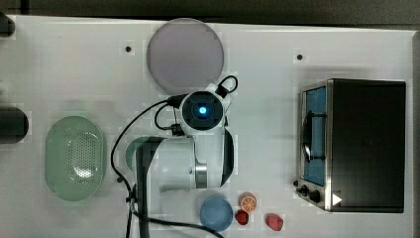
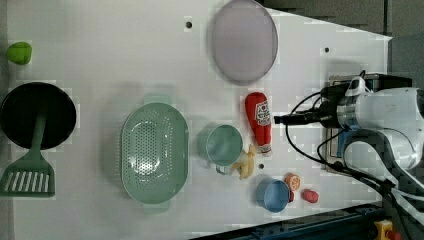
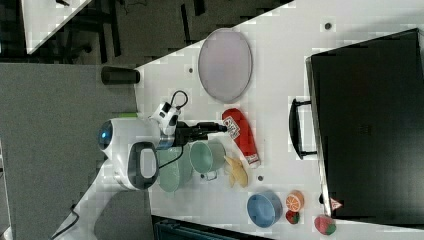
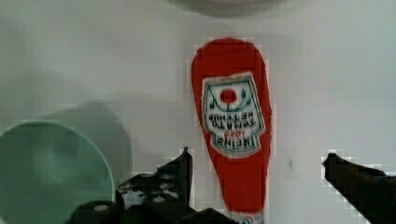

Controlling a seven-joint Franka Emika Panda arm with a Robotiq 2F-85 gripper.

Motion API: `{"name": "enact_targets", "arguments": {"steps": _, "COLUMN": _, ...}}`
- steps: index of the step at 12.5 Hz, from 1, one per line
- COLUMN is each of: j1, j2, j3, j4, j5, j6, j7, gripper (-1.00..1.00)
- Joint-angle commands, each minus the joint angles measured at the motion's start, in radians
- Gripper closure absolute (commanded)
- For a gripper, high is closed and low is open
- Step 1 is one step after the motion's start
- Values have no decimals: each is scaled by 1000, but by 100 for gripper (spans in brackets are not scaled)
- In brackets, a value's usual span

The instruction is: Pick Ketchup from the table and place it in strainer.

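Ketchup (image 4: 232,126) lies ungrasped on bench (image 2: 100,60); my claw (image 4: 257,163) hangs released above it. Grasp and strainer (image 2: 155,152) drop remain.

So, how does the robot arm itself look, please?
The arm has glossy white rounded shells with dark grey joint bands. A round black cap glows blue on top. Black cables loop along it. The end effector has black fingers.

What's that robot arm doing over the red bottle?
It is going for the ketchup, which lies on its side on the white table beside the green cup. The gripper is open above the bottle, one finger on each side, not holding it. The strainer sits empty.
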Motion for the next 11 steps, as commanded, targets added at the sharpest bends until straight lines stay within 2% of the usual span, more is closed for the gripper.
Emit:
{"name": "enact_targets", "arguments": {"steps": 1, "j1": 3, "j2": 51, "j3": 3, "j4": -1, "j5": -2, "j6": 56, "j7": -63, "gripper": -100}}
{"name": "enact_targets", "arguments": {"steps": 10, "j1": 5, "j2": 258, "j3": -3, "j4": -3, "j5": -6, "j6": 250, "j7": -62, "gripper": -100}}
{"name": "enact_targets", "arguments": {"steps": 11, "j1": 5, "j2": 270, "j3": -2, "j4": -3, "j5": -6, "j6": 252, "j7": -63, "gripper": -93}}
